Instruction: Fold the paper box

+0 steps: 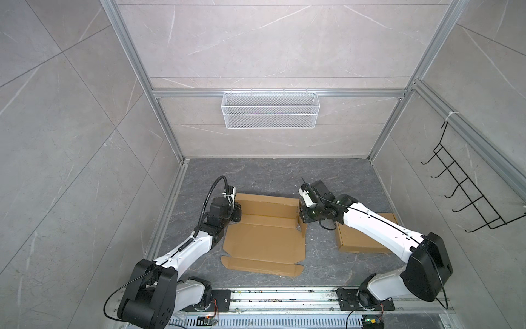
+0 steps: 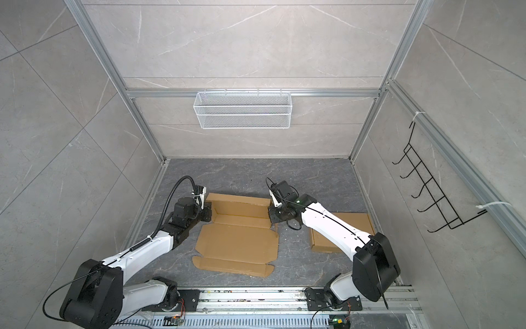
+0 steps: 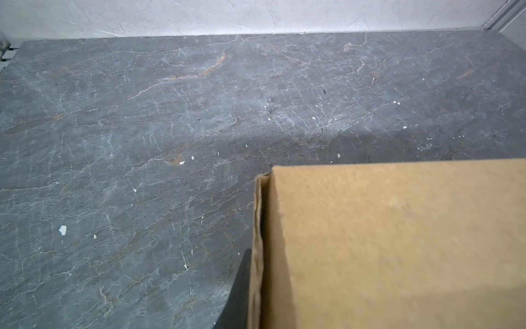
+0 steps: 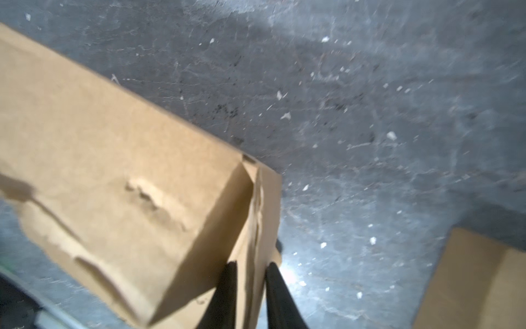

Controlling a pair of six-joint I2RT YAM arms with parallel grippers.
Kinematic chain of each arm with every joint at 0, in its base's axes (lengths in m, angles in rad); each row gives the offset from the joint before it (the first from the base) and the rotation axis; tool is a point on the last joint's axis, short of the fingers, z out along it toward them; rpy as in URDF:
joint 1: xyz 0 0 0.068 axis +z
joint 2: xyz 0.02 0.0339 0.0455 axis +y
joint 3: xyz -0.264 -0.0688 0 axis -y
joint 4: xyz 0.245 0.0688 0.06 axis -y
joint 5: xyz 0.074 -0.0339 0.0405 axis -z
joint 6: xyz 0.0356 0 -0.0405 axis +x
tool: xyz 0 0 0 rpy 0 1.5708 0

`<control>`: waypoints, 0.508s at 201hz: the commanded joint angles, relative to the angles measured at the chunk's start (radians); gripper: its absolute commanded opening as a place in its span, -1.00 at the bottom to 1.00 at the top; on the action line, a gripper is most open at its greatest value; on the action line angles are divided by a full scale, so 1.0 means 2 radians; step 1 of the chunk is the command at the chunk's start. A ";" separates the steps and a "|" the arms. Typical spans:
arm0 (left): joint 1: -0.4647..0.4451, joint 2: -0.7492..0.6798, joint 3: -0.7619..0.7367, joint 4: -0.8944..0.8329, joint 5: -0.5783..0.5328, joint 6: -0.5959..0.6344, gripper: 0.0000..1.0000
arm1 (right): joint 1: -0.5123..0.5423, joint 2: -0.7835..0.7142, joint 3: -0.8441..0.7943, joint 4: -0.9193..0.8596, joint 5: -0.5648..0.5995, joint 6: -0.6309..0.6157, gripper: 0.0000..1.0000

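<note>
While its long axis runs left to right across the dark stone table (image 1: 256, 176), the paper box (image 1: 264, 236) sits mid-table between the arms. It is half formed, of plain brown cardboard, with the back wall upright and the lid panel and tuck flap lying flat toward the robot's base. The left gripper (image 1: 235, 214) is pinched on the doubled left end wall, one finger (image 3: 242, 284) showing outside it. The right gripper (image 4: 252, 265) has its fingers slightly spread, one on each side of the right end wall. A second box (image 1: 358, 245), closed, lies near under the right arm.
</note>
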 commanded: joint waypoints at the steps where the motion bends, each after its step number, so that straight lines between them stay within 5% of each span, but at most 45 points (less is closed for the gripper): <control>1: -0.002 -0.010 -0.002 0.037 0.012 -0.007 -1.00 | -0.003 -0.025 -0.004 -0.005 -0.066 0.010 -0.38; 62: -0.003 -0.007 -0.010 0.034 -0.001 -0.009 -1.00 | -0.047 -0.091 -0.085 0.098 -0.248 0.022 0.06; 102: -0.003 0.002 -0.005 0.032 0.001 -0.009 -1.00 | -0.058 -0.094 -0.113 0.136 -0.288 0.001 0.22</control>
